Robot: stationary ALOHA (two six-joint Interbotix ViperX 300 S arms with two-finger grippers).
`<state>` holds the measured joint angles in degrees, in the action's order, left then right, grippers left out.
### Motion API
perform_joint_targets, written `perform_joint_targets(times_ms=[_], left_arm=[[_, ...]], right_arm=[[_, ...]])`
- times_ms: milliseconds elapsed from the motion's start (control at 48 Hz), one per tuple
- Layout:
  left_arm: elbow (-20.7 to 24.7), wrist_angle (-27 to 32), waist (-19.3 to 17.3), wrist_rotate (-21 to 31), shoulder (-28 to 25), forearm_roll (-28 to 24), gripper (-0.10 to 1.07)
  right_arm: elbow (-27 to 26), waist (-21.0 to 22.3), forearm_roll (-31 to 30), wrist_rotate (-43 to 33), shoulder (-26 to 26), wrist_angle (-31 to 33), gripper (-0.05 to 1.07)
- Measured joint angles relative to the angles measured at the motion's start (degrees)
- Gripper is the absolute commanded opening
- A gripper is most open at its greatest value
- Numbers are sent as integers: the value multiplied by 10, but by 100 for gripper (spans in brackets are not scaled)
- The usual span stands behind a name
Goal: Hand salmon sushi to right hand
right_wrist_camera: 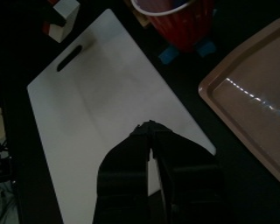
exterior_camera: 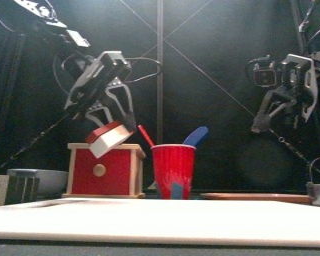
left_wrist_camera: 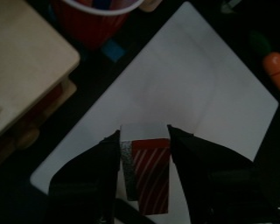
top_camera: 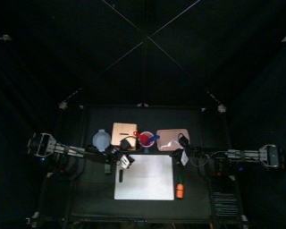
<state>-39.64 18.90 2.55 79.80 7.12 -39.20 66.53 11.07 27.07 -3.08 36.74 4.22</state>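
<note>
— Where's the salmon sushi [left_wrist_camera: 145,173]?

— Clamped between the left gripper's [left_wrist_camera: 143,149] two fingers, a reddish block with a pale striped side, held in the air above the white cutting board [left_wrist_camera: 189,96].

— And the right gripper [right_wrist_camera: 149,131]?

— Also raised over the board, its fingers pressed together on nothing. Beyond its tips stand a red cup [right_wrist_camera: 178,19] and a tan tray [right_wrist_camera: 254,83]. An orange stick-like piece [left_wrist_camera: 276,66] lies off the board's edge, well apart from the left fingers.
</note>
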Motion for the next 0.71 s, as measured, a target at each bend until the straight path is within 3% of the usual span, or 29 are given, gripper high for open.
perform_joint_targets(times_ms=[375, 521, 708], left_arm=[[46, -195, -54, -6, -76, -101, 51], [57, -236, -72, -18, -91, -121, 51], [74, -263, -90, -40, -91, -118, 50]], right_arm=[[-9, -15, -3, 3, 0, -7, 1], [-13, -40, -4, 3, 2, -30, 1], [-13, -86, 1, 2, 0, -113, 2]])
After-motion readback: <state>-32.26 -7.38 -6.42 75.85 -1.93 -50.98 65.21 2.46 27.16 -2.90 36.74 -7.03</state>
